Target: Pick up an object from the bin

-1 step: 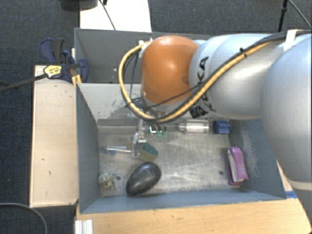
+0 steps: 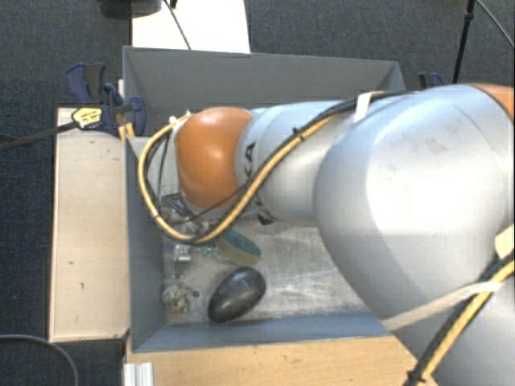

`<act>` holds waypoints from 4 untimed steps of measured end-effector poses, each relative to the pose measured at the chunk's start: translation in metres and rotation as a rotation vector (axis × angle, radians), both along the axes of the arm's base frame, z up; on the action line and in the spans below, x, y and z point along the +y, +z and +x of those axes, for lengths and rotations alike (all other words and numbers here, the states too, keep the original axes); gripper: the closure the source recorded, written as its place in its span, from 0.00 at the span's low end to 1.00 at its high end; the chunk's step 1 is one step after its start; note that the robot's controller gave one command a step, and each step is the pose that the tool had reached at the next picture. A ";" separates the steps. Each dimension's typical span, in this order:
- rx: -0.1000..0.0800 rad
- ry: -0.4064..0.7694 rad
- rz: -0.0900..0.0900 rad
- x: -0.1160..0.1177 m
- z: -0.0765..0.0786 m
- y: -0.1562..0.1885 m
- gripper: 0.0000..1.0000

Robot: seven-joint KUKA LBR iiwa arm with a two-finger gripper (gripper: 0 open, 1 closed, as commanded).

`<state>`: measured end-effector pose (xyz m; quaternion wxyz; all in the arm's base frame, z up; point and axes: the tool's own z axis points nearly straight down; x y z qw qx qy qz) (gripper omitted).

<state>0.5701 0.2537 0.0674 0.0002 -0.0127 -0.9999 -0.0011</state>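
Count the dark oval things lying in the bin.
1. A dark grey oval thing lies on the floor close to the bin's near wall, left of the arm. The arm covers much of the bin, so others may be hidden.

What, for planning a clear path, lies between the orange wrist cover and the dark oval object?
A flat teal piece lies there, in the camera view.

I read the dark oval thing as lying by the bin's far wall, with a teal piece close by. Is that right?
Not the far wall: the camera view shows the dark oval thing by the bin's near wall, at the picture's bottom. The teal piece is close by.
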 end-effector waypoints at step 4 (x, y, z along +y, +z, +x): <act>0.000 -0.856 -0.007 -0.005 0.020 0.004 0.00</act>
